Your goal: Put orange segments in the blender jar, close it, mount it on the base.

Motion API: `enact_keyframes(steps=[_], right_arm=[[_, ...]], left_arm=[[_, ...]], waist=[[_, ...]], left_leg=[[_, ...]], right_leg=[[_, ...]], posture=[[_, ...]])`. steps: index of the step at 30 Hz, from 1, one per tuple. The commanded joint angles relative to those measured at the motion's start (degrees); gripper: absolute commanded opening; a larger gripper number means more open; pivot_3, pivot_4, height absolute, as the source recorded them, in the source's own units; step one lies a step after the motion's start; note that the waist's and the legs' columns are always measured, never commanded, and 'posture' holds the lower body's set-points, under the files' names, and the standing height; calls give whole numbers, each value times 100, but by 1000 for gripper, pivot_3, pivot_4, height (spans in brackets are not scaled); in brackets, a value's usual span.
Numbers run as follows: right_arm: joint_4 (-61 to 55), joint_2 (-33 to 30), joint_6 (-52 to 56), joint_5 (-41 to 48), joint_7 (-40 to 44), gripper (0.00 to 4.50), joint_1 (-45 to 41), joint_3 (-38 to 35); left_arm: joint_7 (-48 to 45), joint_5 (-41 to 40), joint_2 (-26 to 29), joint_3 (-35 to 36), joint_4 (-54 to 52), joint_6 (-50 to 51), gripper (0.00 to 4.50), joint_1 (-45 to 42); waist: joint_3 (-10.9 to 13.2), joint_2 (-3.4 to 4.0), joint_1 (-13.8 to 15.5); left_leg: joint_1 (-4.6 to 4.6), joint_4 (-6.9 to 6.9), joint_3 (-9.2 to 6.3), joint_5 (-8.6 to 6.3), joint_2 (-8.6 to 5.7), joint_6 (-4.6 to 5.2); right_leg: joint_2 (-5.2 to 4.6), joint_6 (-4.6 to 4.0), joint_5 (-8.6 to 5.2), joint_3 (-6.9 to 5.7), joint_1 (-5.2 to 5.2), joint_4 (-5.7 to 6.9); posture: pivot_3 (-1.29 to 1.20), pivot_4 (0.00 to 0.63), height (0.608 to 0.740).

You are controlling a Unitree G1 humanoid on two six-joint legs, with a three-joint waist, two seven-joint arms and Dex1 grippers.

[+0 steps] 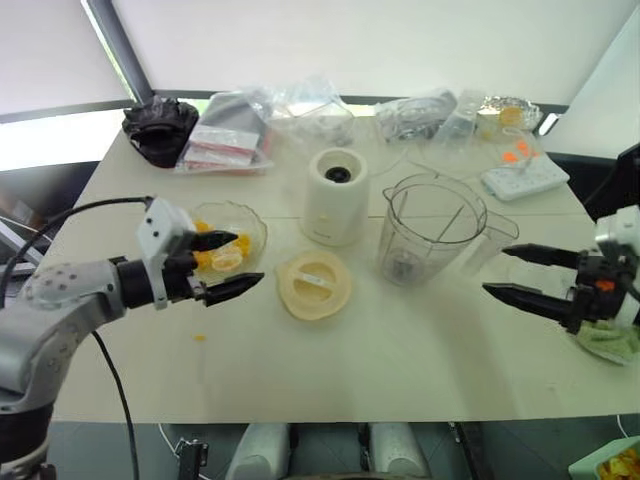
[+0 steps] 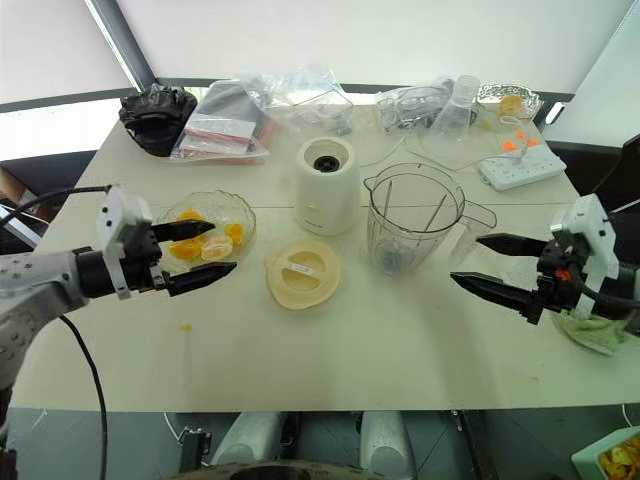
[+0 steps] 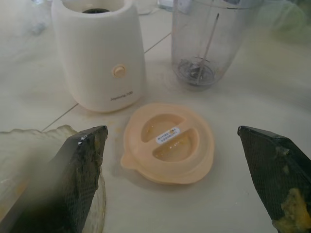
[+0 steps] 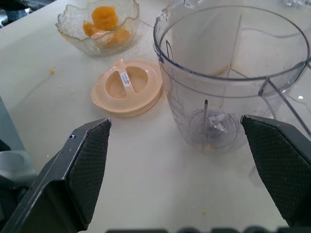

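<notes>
Nothing is done yet: the jar [image 2: 405, 222] stands empty mid-worktop, at 3 o'clock of the base [image 2: 326, 185], with the lid [image 2: 303, 273] lying at the base's 6 o'clock. The segments [image 2: 205, 240] sit in the bowl [image 2: 240, 213] at 9 o'clock. Left gripper [image 2: 196, 253] and right gripper [image 2: 492, 265] both hang with fingers released, empty. Whether pulp clings to the jar floor is hard to tell.

Left arm reaches in from the left, its black two-fingered tool [image 1: 228, 265] spread wide, empty, pointing right. Right arm mirrors it; black two-fingered tool [image 2: 487, 266] likewise wide apart, empty, pointing left. Both hover above the surface
</notes>
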Motion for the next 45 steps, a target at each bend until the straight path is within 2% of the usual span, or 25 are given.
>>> enact_keyframes(steps=[1,21,28,30,36,41,45], right_arm=[[-188,-49,54,132,12,4442,-162,11],[-551,113,366,370,-305,4442,-447,122],[-658,199,372,417,-521,4442,-553,200],[-689,221,370,431,-570,4442,-552,206],[-799,292,400,482,-698,4442,-497,172],[-885,297,452,544,-811,4442,-453,129],[-917,244,507,595,-840,4442,-435,69]], left_arm=[[-54,56,149,55,-104,-115,4500,127],[230,268,289,-260,-75,39,4500,-50],[773,647,129,-499,591,137,4500,-701],[1040,967,73,-661,886,95,4500,-886],[2145,1876,-523,-1259,1942,454,4500,-1817],[2608,2435,-1060,-1806,2589,699,4500,-2320],[3028,2783,-1675,-1898,3481,663,4500,-2619]], waist=[[0,0,-5],[1,0,5],[2,-1,9],[2,-2,6],[5,-7,10],[8,-15,8],[9,-16,6]], left_leg=[[0,-3,0,0,0,0],[-2,-3,0,0,3,0],[-2,-2,-1,0,2,0],[-2,-2,0,0,1,0],[-5,-2,-2,0,1,0],[-5,0,-2,0,-5,0],[-4,0,-3,0,-5,-1]], right_leg=[[0,0,0,0,-3,0],[0,-2,-1,1,-4,-1],[1,0,1,0,-4,1],[1,4,3,0,-4,0],[2,22,13,0,-8,4],[0,25,14,-1,-7,6],[0,25,14,-1,-9,11]], posture=[[0,150,740],[0,150,740],[0,150,740],[0,150,740],[0,150,740],[0,150,740],[0,150,740]])
